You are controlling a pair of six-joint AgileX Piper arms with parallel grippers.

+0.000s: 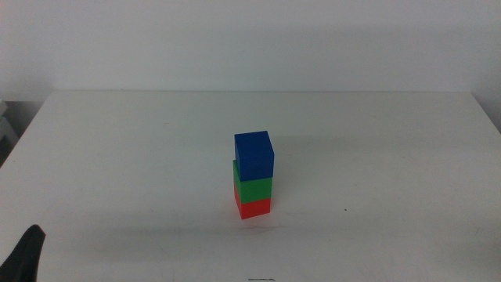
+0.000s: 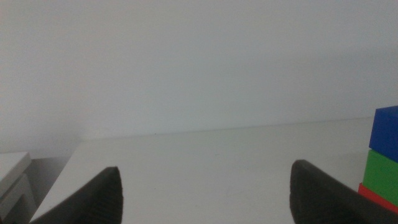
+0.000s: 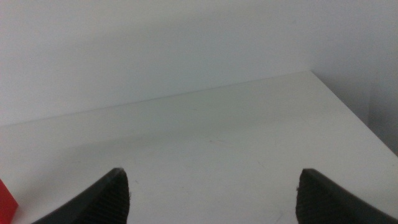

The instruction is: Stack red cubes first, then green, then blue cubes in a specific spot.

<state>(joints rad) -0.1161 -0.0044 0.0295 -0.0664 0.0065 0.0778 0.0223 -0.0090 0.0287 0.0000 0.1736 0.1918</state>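
A stack of three cubes stands near the middle of the white table in the middle view: the red cube point(image 1: 254, 207) at the bottom, the green cube point(image 1: 252, 189) on it, the blue cube point(image 1: 254, 155) on top, turned slightly and overhanging a little. The stack also shows in the left wrist view: blue cube point(image 2: 387, 132), green cube point(image 2: 381, 174), red cube point(image 2: 377, 198). My left gripper point(image 2: 205, 193) is open and empty, raised at the table's front left point(image 1: 23, 254), well apart from the stack. My right gripper point(image 3: 211, 196) is open and empty; a sliver of the red cube point(image 3: 6, 200) shows there.
The white table point(image 1: 117, 157) runs to a pale wall behind. Its right edge and far corner show in the right wrist view point(image 3: 348, 112). A pale object point(image 1: 6, 125) stands off the table's left edge.
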